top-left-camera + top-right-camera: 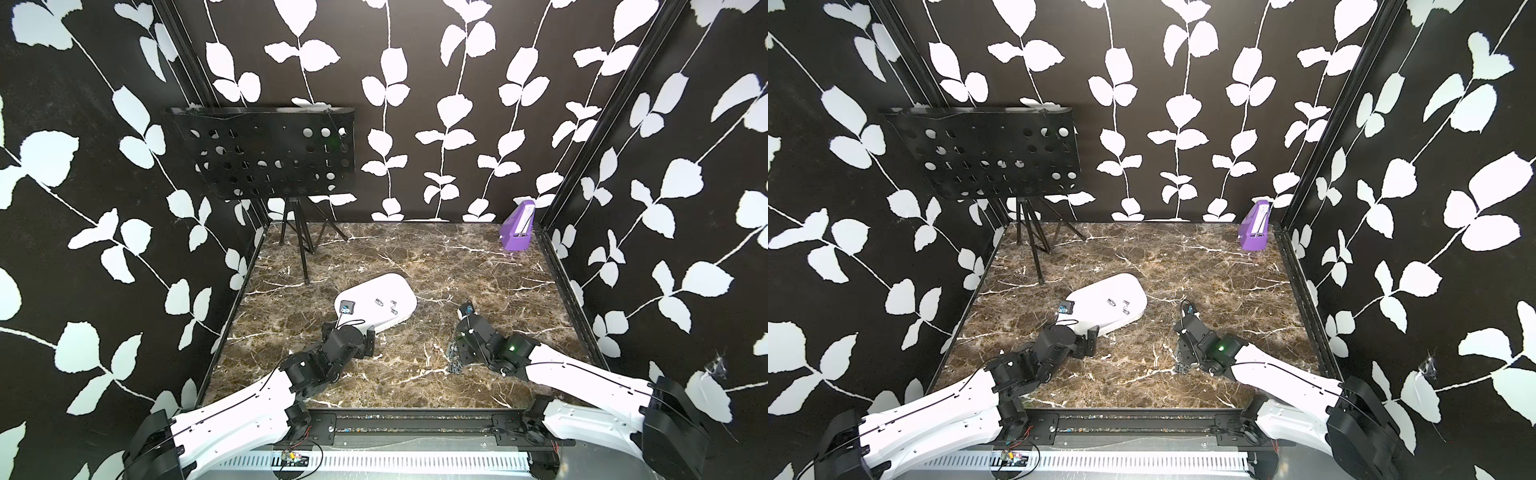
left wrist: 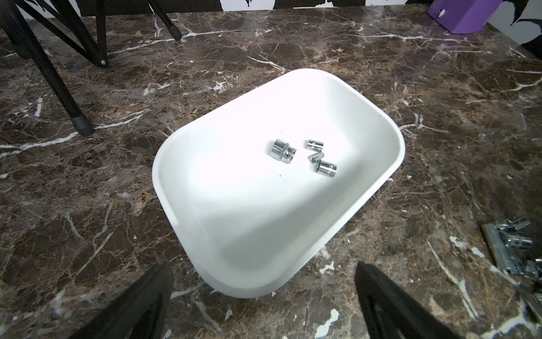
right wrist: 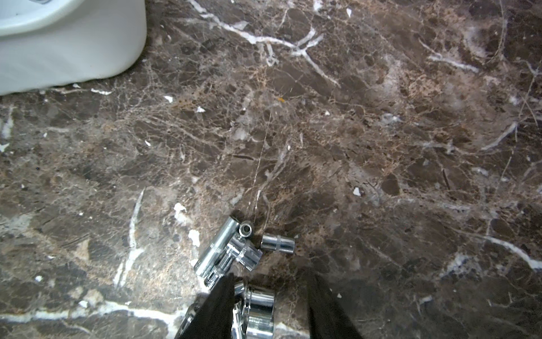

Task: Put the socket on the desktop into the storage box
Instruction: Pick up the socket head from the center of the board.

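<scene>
You're at the pick step. The right gripper (image 3: 269, 281) is hanging low over the socket pile (image 3: 231, 252) on the desktop (image 3: 381, 132), near the storage box (image 1: 384, 286) on the right arm's side of it. Its fingers (image 3: 217, 311) are standing apart above a fat chrome socket (image 3: 259, 311). Neither finger is touching the socket, so nothing is grasped yet.

The left gripper (image 2: 262, 267) is sitting just off the box's near rim, fingers (image 2: 140, 302) spread wide and empty. A few sockets (image 2: 283, 151) are lying inside the box; the rest are lying in the pile outside it.

For the next move, I'd say you're looking at coming down and clenching on the fat socket, lifting it straight up clear of the neighbours touching it, carrying it over the box wall and letting go inside. Watch the long socket (image 3: 217, 249) beside it, since it could get dragged along.
</scene>
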Motion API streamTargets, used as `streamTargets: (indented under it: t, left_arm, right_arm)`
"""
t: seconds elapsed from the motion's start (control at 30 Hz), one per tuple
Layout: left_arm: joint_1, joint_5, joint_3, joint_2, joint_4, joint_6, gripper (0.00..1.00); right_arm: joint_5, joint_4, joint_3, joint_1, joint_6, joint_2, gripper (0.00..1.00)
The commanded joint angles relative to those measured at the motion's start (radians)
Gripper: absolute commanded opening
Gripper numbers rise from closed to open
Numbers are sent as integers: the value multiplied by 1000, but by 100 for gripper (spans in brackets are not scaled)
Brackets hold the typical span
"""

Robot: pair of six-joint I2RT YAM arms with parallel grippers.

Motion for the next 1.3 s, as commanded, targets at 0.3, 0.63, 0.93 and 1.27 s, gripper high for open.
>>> streamTargets:
  t: [0.3,0.63,0.93,1.27]
  left_arm:
    - [-3,-4,26,13,6,9,97]
    - [-3,1,31,8,2,6,97]
    - [-3,1,31,5,-1,4,97]
    - [-3,-1,30,4,-3,4,97]
  right_arm:
    - [-27,-5,-27,-27,44,64,40]
    - [-43,1,-9,-41,35,133,37]
    - [-54,9,-5,-45,29,146,37]
    - [-66,17,3,-51,26,161,37]
